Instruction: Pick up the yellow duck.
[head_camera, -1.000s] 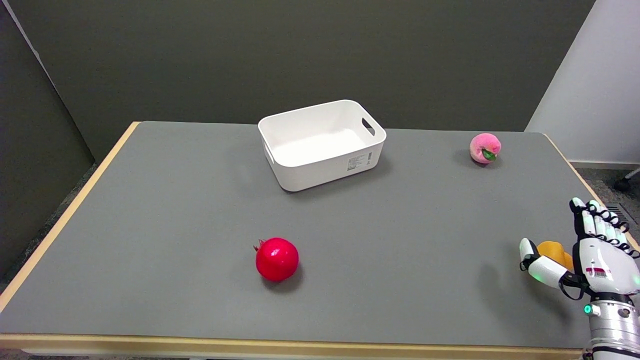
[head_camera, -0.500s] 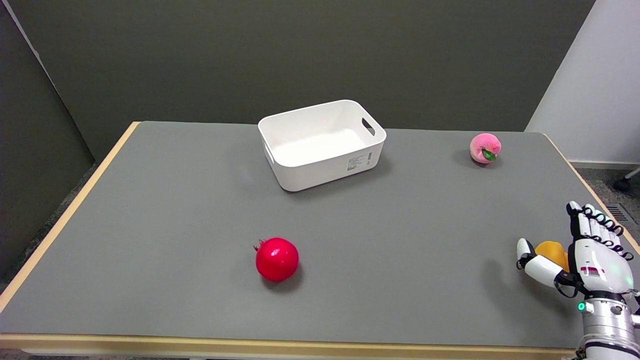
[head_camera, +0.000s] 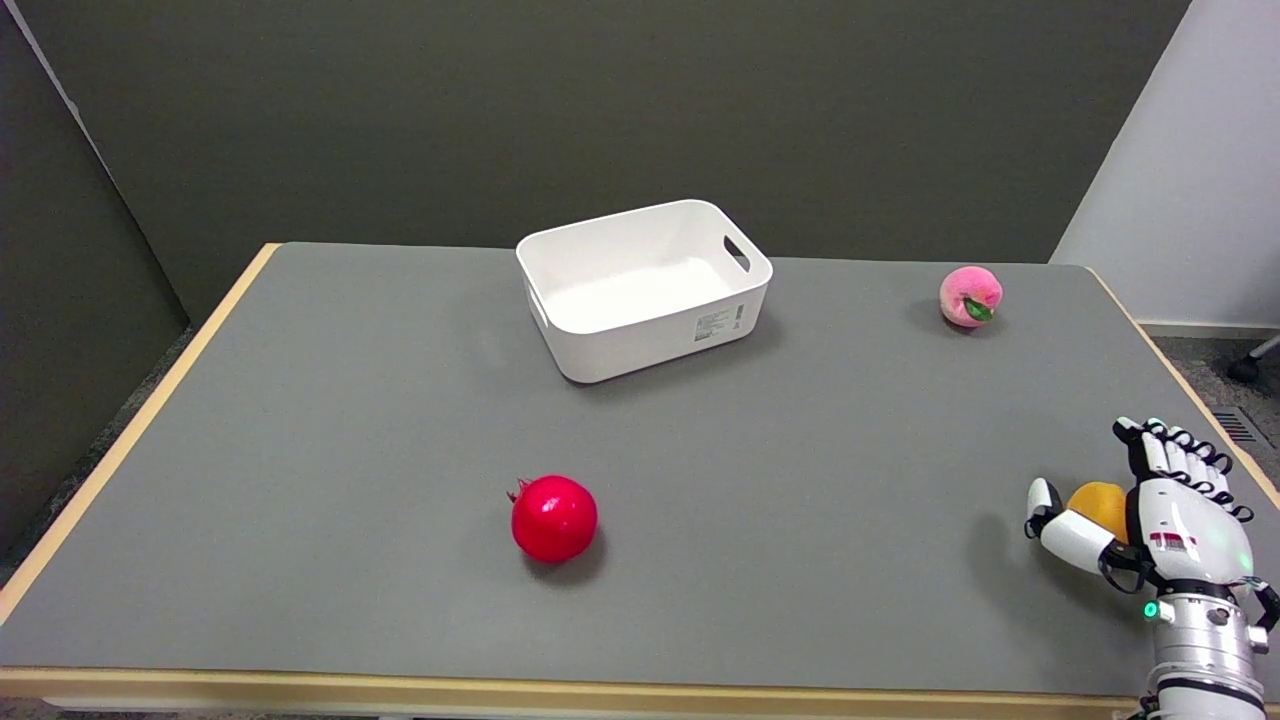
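fingers (head_camera: 1165, 452) extended upward and close together, thumb splayed out to the picture's left; hand (head_camera: 1165, 515) holding nothing, open, back of palm toward camera. duck (head_camera: 1098, 500) seated in the crook between thumb and palm, at the table's (head_camera: 300, 450) near right corner, close to the right edge. only an orange-yellow rounded patch showing above the thumb; rest of the body masked by palm and thumb. contact between hand and duck not determinable: thumb overlaps its lower edge in the picture, but could be in front rather than touching. duck lying on the far side of the thumb and to the picture's left of the fingers, so judged to sit inside the span that a closing motion would sweep. long axis, head and beak direction not readable. whether the duck rests on the table or is raised off it not confirmed; underside hidden. height of the hand above the table likewise unclear; faint shadow to the left of the thumb. judged stage: pre-grasp, closure not yet made. risk noted: proximity to the table edge, a nudge outward could send the duck off. pomegranate (head_camera: 553, 517), bin (head_camera: 600, 365) and peach (head_camera: 969, 295) well apart from the working area. left hand not in view.
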